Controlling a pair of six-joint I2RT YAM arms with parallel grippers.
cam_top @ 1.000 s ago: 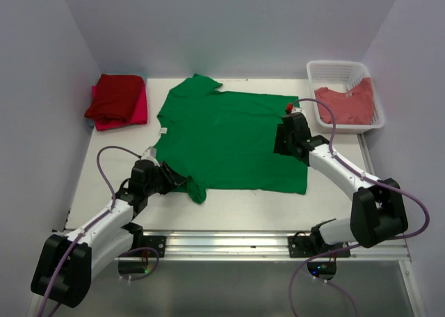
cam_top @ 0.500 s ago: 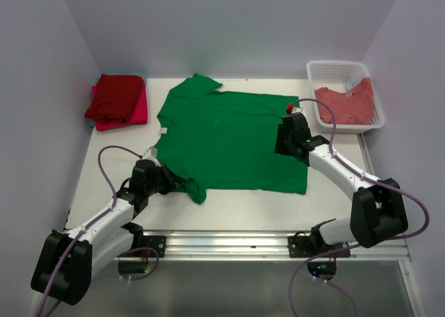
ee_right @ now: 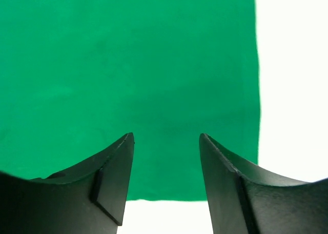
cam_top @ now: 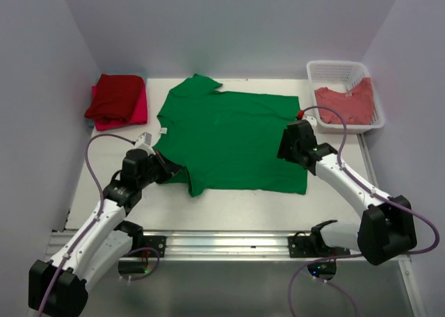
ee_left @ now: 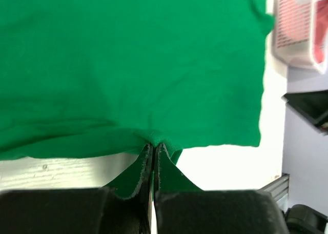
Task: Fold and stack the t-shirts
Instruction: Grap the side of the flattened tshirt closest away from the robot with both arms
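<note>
Green t-shirt (cam_top: 229, 140) spread mid-tabletop (cam_top: 229, 204); left gripper (ee_left: 152, 148) pinches its near-left edge (jaws tight), right gripper (ee_right: 166, 136) hovers parted, empty.

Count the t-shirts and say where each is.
4. A green t-shirt lies spread mid-table; a dark red one sits folded on a pink one at the far left; a salmon one lies in the white basket. More may be hidden.
</note>
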